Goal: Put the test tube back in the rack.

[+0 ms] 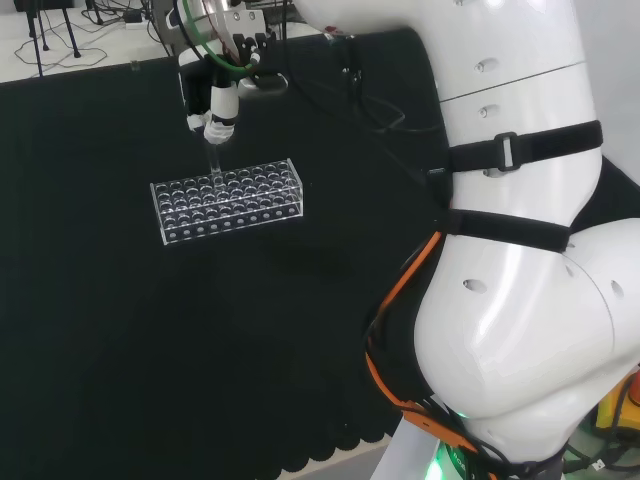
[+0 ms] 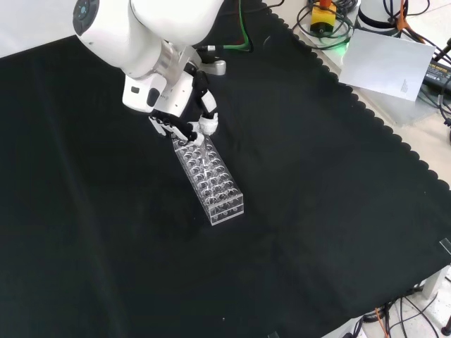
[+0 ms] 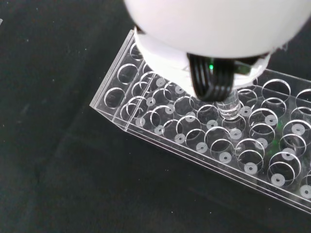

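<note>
Clear plastic rack [image 1: 227, 200] lying long-axis across the head view on black worktop [image 1: 150, 340]. Test tube [image 1: 213, 163] upright, pinched in hand [image 1: 220, 110] directly above, tip at a hole near the rack's middle. Straight descent needed.

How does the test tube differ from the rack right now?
The test tube stands upright, a single slim cylinder; the rack lies flat, a long block of many round holes. The tube is pinched by the hand; the rack rests free on the black cloth. Both are clear and see-through.
</note>
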